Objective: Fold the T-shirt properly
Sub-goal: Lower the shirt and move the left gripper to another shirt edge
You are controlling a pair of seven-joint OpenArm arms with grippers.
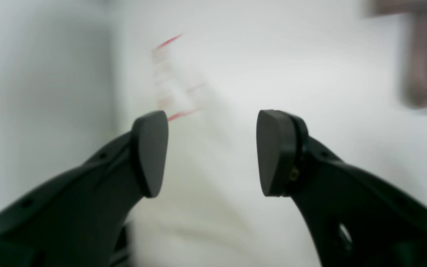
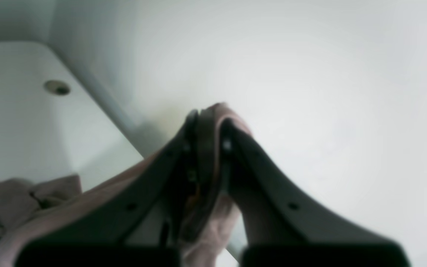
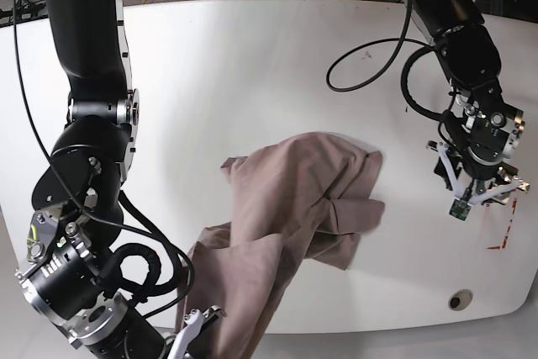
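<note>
So the big white bench (image 3: 252,65) has the T-shirt (image 3: 294,208) sitting roughly in the middle as one crumpled heap, and the near part of it is held up well above the bench by the right arm and slopes down to the heap. Nowhere near flat, sleeves and hem all bunched into each other, so I'd say the folding proper hasn't really started.

What worries me: only one corner is being held. If the right arm pulls up or back now, the whole heap will probably drag and twist rather than spread, and since a good chunk is already held up in the air, the pull could slide more of it off the bench. Thin soft fabric like this also slips out of a pinch easily. Also a black cable (image 3: 370,65) loops across the bench near the left arm, could snag.

The right tool (image 2: 208,122), well above the bench, is clamped tight on a fold of the shirt; you can see pink cloth poking out between the pads and trailing down below it.

The left tool (image 1: 211,152) has its pads standing apart with nothing between them, just bare bench underneath, hovering well clear of the shirt near some red marks (image 3: 503,237).
</note>
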